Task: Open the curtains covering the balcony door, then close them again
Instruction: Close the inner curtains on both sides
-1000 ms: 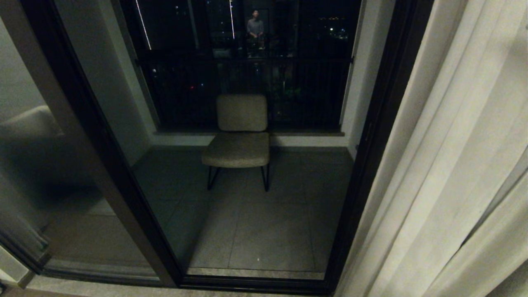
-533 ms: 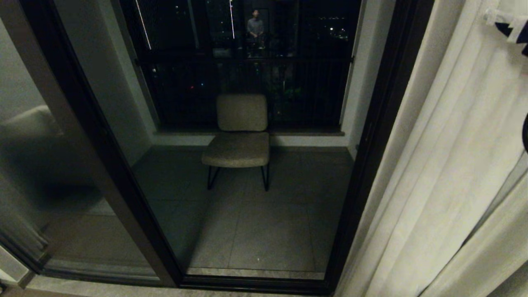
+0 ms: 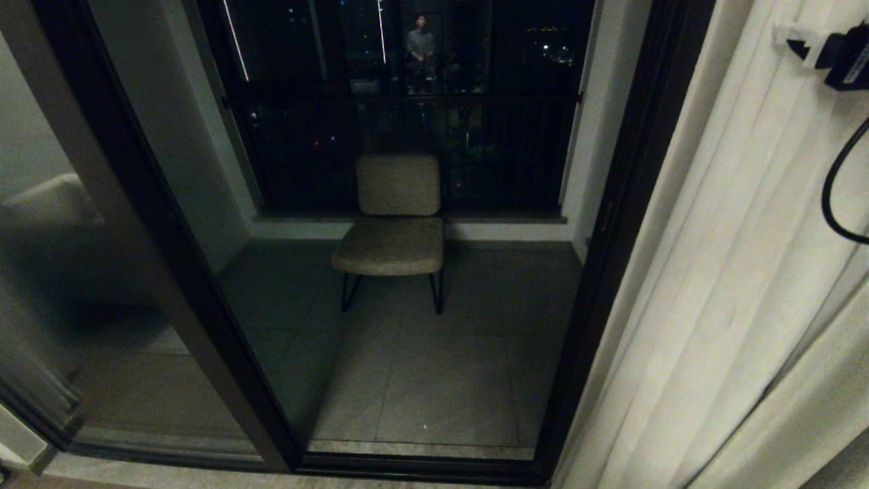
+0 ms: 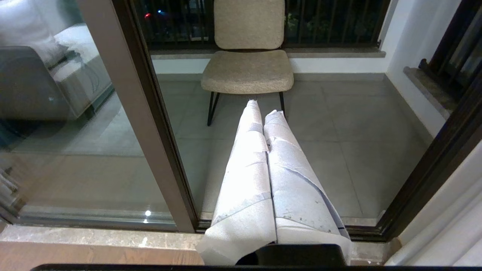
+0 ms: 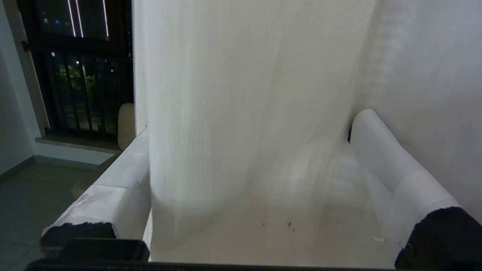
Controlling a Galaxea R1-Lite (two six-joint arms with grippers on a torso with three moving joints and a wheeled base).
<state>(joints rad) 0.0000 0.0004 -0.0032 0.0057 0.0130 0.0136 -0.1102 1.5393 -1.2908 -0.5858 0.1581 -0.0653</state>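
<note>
My right gripper (image 5: 248, 165) sits high on the right, against the curtains (image 3: 733, 285), jaws spread wide. In the right wrist view a fold of the cream fabric hangs right between the two white-wrapped fingers (image 5: 388, 165), the curtain edge running along the inside of one finger, more fabric behind the other. Jaws not clamped on it; cloth sits in the gap, and I can't tell if it touches the pads. In the head view only the tip of that gripper (image 3: 815, 44) shows at the top right corner, in front of the pleats, black cable (image 3: 831, 197) looping below.

Curtain panel is bunched at the right side of the balcony door (image 3: 611, 224); the glass is uncovered, dark frame showing, beige chair (image 3: 394, 224) on the balcony tiles beyond.

My left gripper (image 4: 263, 109) is clenched, both wrapped fingers pressed together, holding nothing, pointing at the door glass low down, well apart from the curtain.
</note>
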